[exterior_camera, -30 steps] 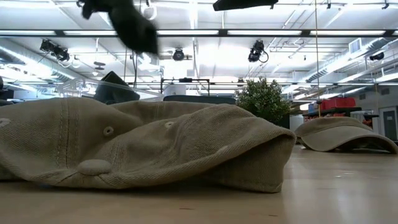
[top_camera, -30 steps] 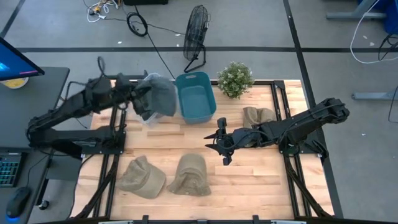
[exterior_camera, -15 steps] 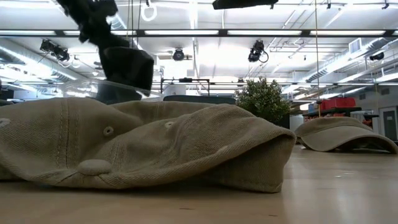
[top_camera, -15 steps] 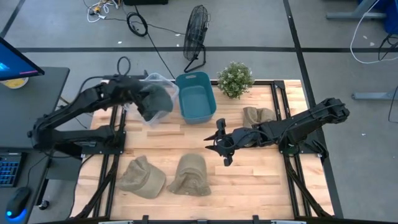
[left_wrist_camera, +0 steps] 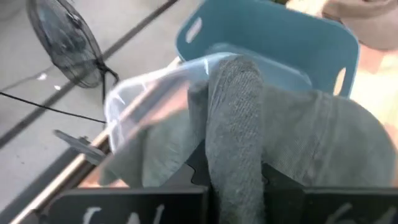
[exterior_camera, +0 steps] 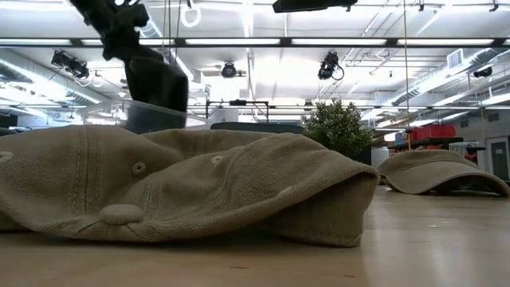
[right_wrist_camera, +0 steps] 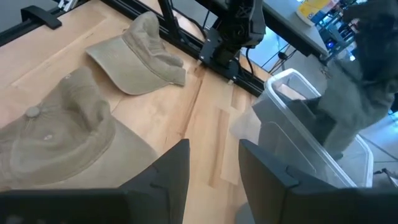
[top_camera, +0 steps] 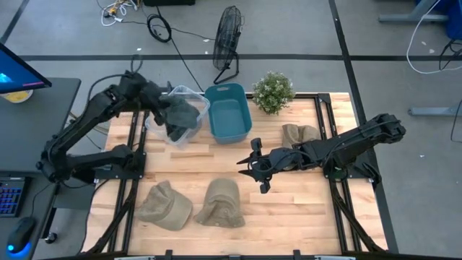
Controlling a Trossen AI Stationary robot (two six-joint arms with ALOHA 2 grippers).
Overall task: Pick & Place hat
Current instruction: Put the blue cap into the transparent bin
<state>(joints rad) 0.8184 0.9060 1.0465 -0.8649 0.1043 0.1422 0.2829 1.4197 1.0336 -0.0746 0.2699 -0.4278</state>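
Grey hat (top_camera: 178, 115) lowered, hanging lengthwise into clear bin (top_camera: 193, 131).

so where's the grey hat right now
In the high view the grey hat hangs from the left gripper over the clear bin, beside the blue bin.

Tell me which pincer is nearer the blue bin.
Right. The left pincer, shut on the grey hat, is over the clear tub right beside the blue bin. The right pincer hangs open closer still, over the table's middle.
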